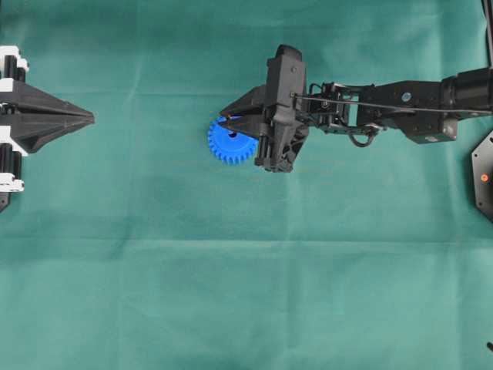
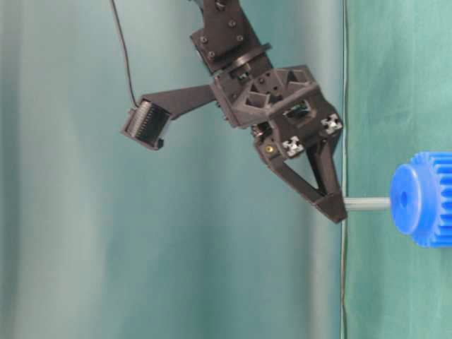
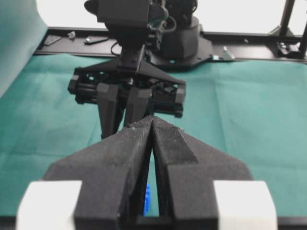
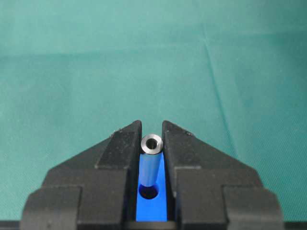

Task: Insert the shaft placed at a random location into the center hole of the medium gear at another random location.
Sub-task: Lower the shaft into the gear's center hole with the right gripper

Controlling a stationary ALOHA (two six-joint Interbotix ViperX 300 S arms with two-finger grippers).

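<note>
Right end effector [image 4: 152, 139] pinching shaft [image 4: 150, 160] over medium gear [image 1: 229, 142], bare cloth [image 1: 231, 293] all around.

The thin silvery metal shaft [image 4: 151, 160] is smooth and shiny. The round bright blue plastic gear [image 2: 424, 198] looks smooth and a bit glossy. The soft green cloth [image 1: 231, 293] over the table is dull, with faint fold lines. The black plastic right gripper [image 4: 152, 139] looks matt and a little grainy.
</note>
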